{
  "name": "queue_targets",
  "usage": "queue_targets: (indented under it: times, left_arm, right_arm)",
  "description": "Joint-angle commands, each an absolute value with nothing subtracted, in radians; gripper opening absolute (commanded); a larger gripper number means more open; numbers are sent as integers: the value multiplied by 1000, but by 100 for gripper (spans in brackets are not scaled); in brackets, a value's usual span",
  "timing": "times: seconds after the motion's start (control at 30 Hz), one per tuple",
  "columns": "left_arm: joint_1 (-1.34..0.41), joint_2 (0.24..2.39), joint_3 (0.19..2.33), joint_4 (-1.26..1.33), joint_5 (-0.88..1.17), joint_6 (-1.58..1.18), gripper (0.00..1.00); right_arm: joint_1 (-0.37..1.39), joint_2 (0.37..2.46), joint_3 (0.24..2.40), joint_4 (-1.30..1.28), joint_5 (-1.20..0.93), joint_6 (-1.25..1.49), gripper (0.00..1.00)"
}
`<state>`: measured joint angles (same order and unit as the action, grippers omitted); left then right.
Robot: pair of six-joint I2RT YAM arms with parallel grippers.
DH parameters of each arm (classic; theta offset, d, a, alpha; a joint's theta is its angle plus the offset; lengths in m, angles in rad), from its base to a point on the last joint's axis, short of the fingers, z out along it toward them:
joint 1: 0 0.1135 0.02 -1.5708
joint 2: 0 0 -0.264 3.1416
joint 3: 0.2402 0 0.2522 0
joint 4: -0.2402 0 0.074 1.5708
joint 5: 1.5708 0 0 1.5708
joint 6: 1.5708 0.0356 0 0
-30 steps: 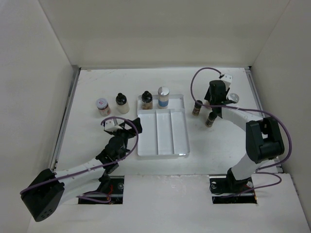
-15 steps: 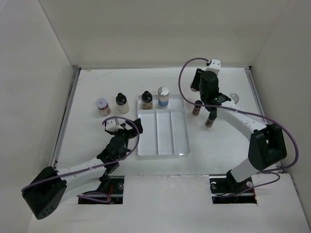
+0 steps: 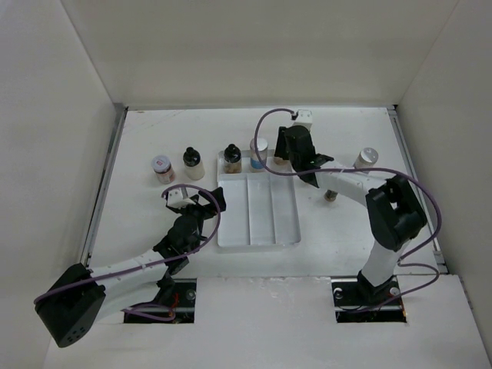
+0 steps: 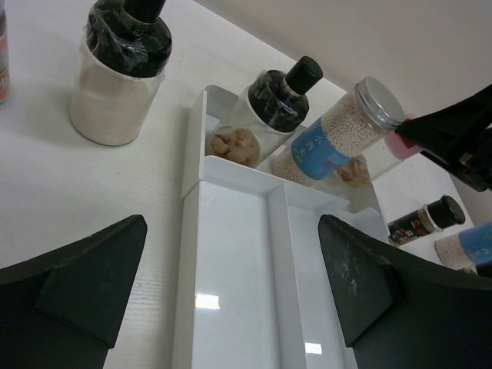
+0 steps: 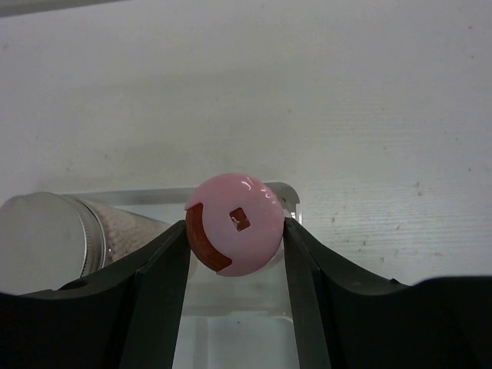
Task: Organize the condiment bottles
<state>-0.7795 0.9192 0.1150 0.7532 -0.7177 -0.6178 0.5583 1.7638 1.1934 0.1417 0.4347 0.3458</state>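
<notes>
Your right gripper (image 5: 235, 231) clamps the pink-capped bottle (image 5: 234, 219) above the tray (image 3: 261, 219), far right corner, cap up, axis probably upright, body hidden by cap, left gripper (image 4: 231, 265) gaping left of tray.

Tray (image 3: 247, 219) front open — two bottles (image 3: 232, 160) block its back.

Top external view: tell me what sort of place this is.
Probably a robot test cell, not a kitchen: bare white walls box in a white table, a left arm and right arm are bolted at its near edge, and condiment bottles stand in and beside a clear tray.
</notes>
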Motion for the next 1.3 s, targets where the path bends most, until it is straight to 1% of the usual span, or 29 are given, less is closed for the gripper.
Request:
queue_targets:
  times: [0.0,0.13,0.17,0.27,0.3,0.4,0.57,0.7,0.73,0.8,0.87,0.9,0.93,1.0,1.03,1.07,1.13,1.27]
  left_arm:
    - [-778,920,144,799,-709,-626,97]
    - [-775,923,144,798,-713,-626,97]
    - [-772,926,147,796,-715,-624,97]
    - [-759,930,149,788,-719,-623,97]
    - [-748,936,149,788,-721,-623,97]
    - [-710,943,161,770,-706,-623,96]
    - [-670,898,244,582,-701,-629,96]
    - [-639,882,371,387,-721,-627,96]
    - [-625,896,409,353,-715,-624,96]
    - [-608,937,481,289,-713,-606,96]
    - [-579,992,544,229,-709,-600,96]
    - [-564,1026,567,215,-709,-597,96]
    - [-547,1061,589,200,-701,-597,96]
    - [-515,1124,629,187,-672,-591,94]
    - [-501,1158,652,181,-661,-586,94]
    - [-486,1192,673,176,-655,-578,94]
    - [-467,1256,715,170,-663,-554,94]
    - [-456,1318,781,167,-670,-525,93]
  right_arm:
    - [584,1756,1193,218,419,377,42]
    - [602,1781,1175,218,428,379,45]
    - [604,1789,1172,218,431,379,47]
    - [604,1801,1166,215,439,387,64]
    - [604,1798,1164,212,442,387,67]
    - [599,1763,1158,204,439,388,71]
    - [588,1636,1103,186,442,376,86]
    - [579,1508,996,199,442,388,89]
    - [579,1484,968,205,442,394,87]
    - [581,1451,924,221,437,408,70]
    - [584,1422,884,238,442,434,39]
    - [584,1414,867,248,443,448,29]
    - [584,1404,850,255,443,462,23]
    - [596,1364,806,271,452,482,22]
    - [607,1344,778,296,463,483,24]
    - [613,1327,749,334,469,479,28]
    - [614,1315,712,396,460,472,41]
    - [630,1316,692,452,456,463,68]
